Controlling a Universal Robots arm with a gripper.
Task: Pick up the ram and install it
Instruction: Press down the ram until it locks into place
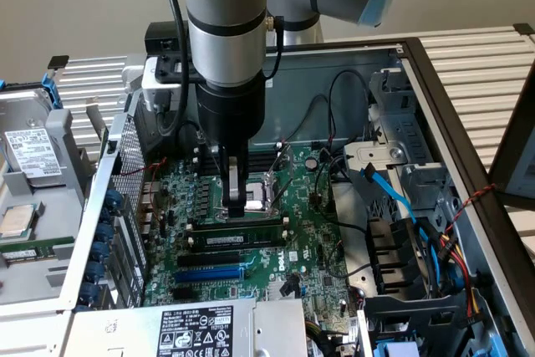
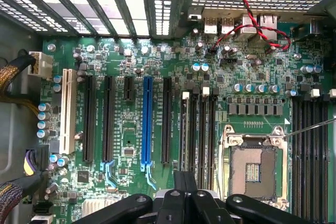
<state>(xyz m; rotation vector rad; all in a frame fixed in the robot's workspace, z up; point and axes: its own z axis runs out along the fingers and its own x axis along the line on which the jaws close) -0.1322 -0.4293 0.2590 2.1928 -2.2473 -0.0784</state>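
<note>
The ram [image 1: 244, 235], a green stick with a white label, stands on edge in one of the long black memory slots of the motherboard [image 1: 309, 248] inside the open PC case. My gripper [image 1: 236, 208] comes straight down over the ram's middle, its two black fingers pressed together above the ram's top edge. In the wrist view the gripper [image 2: 184, 183] sits right over that same slot. There the ram [image 2: 184, 129] shows edge-on as a thin pale strip running away from the fingertips.
A blue slot [image 1: 209, 273] and black slots lie in front of the ram; the CPU socket [image 2: 254, 169] is just behind it. Cables, one of them blue [image 1: 393, 194], crowd the drive bay on the exterior view's right. The power supply [image 1: 201, 328] is in front, with loose parts [image 1: 29, 156] on the exterior view's left.
</note>
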